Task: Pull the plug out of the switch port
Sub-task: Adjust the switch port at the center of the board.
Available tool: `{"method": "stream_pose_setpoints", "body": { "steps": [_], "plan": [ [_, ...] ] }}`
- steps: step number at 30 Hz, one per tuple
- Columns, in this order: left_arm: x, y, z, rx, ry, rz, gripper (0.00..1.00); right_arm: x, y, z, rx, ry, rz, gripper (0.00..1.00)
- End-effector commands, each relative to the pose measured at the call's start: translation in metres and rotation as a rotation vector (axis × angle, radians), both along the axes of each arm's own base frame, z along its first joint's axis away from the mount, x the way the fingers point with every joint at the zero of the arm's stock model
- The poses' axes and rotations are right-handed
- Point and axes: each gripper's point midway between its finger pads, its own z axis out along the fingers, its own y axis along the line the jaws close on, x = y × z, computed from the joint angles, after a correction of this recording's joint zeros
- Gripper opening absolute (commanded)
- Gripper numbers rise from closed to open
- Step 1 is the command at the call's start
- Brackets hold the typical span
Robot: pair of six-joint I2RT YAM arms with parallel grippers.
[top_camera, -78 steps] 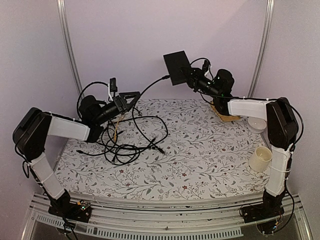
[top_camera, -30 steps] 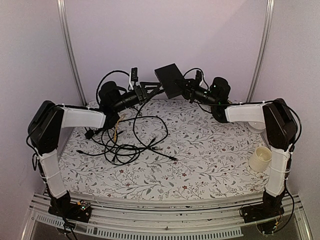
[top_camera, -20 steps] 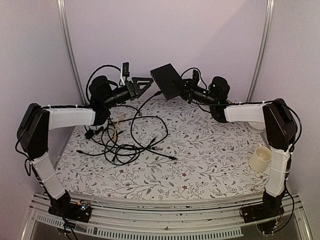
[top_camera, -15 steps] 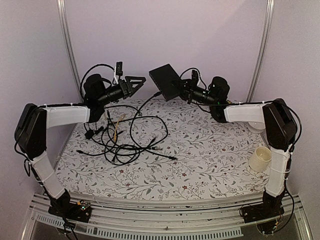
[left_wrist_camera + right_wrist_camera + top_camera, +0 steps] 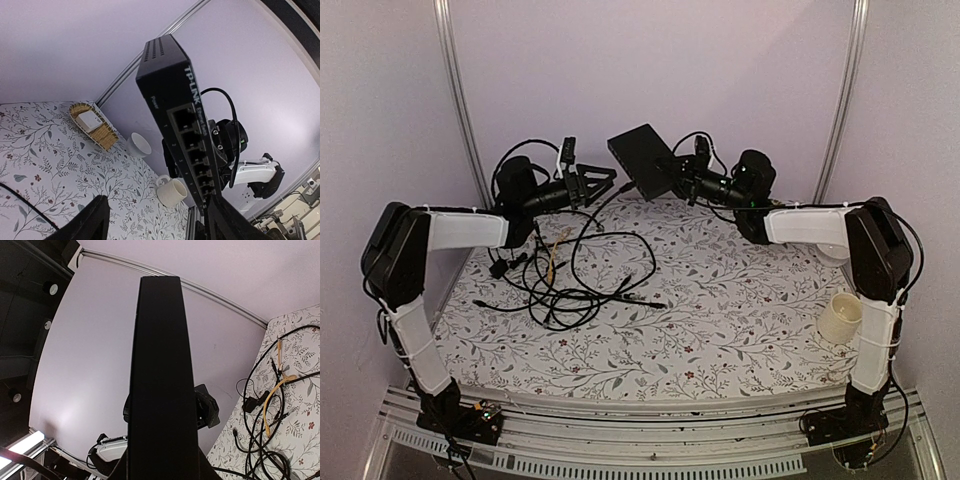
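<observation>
The switch [image 5: 640, 160], a flat black box, hangs in the air over the back of the table. My right gripper [image 5: 672, 178] is shut on it; in the right wrist view its narrow back edge [image 5: 160, 365] rises between the gripper [image 5: 160, 466] jaws. The left wrist view faces its row of ports [image 5: 192, 145], and those that show are empty. My left gripper [image 5: 605, 181] stands open just left of the switch, its fingers [image 5: 95, 220] spread below the port row. A black cable [image 5: 588, 215] runs up to the switch's lower left edge. The plug itself is too small to make out.
A heap of black cables with a yellow one [image 5: 570, 285] lies on the left half of the patterned table [image 5: 720, 330]. A cream mug [image 5: 840, 318] and a white bowl [image 5: 835, 250] stand at the right. A wicker basket holding a small white box [image 5: 92, 125] sits at the back right.
My right gripper has carried the switch a little to the left. My left gripper drew back to the left, then came back toward the switch's port edge with its jaws wider.
</observation>
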Motion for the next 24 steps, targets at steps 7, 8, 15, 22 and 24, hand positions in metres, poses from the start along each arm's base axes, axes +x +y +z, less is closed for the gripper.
{"method": "stream_pose_setpoints", "body": {
  "steps": [7, 8, 15, 22, 24],
  "plan": [
    [-0.002, -0.007, 0.029, -0.064, -0.073, -0.051, 0.72, -0.020, 0.006, 0.054, 0.080, -0.149, 0.035, 0.02],
    [-0.002, -0.007, 0.030, -0.067, -0.075, -0.055, 0.72, -0.020, 0.007, 0.053, 0.079, -0.146, 0.037, 0.02],
    [-0.001, -0.011, 0.033, -0.075, -0.071, -0.068, 0.97, -0.019, 0.016, 0.051, 0.080, -0.146, 0.049, 0.02],
    [0.005, -0.014, 0.038, -0.092, -0.073, -0.068, 0.96, -0.020, 0.024, 0.047, 0.071, -0.142, 0.064, 0.02],
    [0.006, -0.015, 0.040, -0.095, -0.075, -0.073, 0.95, -0.020, 0.026, 0.045, 0.066, -0.139, 0.068, 0.02]
  ]
}}
